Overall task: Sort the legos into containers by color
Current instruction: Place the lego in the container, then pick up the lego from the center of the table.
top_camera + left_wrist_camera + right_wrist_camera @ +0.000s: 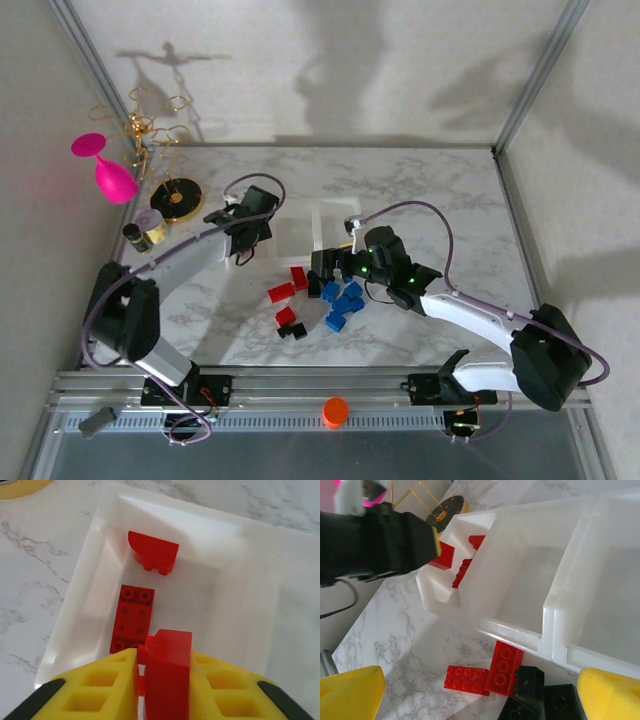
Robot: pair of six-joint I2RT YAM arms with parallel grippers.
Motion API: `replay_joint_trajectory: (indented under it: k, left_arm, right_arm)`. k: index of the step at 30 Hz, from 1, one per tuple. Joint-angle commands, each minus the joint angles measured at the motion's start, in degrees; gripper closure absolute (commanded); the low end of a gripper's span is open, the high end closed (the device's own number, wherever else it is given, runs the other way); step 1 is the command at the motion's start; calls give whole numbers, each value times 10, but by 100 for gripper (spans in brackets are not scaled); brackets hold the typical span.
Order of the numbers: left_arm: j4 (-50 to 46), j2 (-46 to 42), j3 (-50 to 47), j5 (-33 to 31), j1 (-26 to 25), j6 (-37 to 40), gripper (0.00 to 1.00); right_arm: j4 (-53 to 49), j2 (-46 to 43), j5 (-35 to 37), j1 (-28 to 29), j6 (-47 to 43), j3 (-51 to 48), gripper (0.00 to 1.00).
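My left gripper is shut on a red brick and holds it over the left container. Two more red bricks lie inside that container. The right wrist view shows the row of clear containers, with the middle and right ones bare of bricks. My right gripper stands open high over two red bricks and black bricks at the containers' near wall. From above, loose red, black and blue legos lie beside the right gripper.
A pink goblet, a gold wire stand on a black-and-gold disc and a small jar crowd the back left corner. An orange cap sits on the front rail. Enclosure walls close in the table's sides.
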Motion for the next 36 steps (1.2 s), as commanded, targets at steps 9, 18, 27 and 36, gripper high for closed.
replay_joint_trajectory:
  k: [9,18,27,36]
  left_arm:
    - [-1,-19,22,23,0,24,47]
    - [-19,-128,-53,55,-53,-13,44]
    - [-49,-183,-136,68,-174,-87,32]
    - [6,-149,-205,102,-218,-136,17]
  right_arm:
    - [0,-33,19,1,11,1,1]
    - [-58,-38,9,2,-14,-9,1]
    - [-60,-42,-2,2,11,-65,1]
    - [-67,-49,27,1,28,-75,1]
